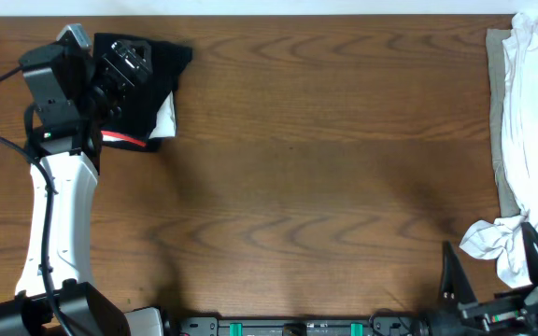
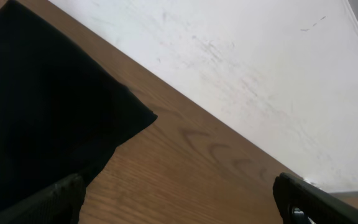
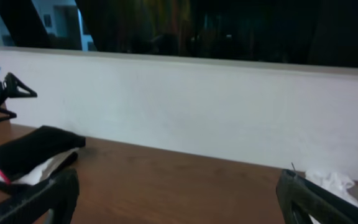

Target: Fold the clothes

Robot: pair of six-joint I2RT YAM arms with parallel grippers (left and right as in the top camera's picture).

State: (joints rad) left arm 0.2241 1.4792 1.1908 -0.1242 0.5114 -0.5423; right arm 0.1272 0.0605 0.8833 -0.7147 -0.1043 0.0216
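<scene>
A stack of folded clothes, black on top with white and red edges showing, lies at the far left of the table. My left gripper hovers over it, open and empty; the left wrist view shows the black cloth under the left finger, jaws wide apart. A pile of unfolded white and beige clothes lies at the right edge. My right gripper is open and empty at the front right, beside a white garment. The right wrist view shows the folded stack far off, jaws apart.
The wooden table spans the view, with a white wall behind its far edge. A dark window sits above the wall. The arm bases and cables line the front edge.
</scene>
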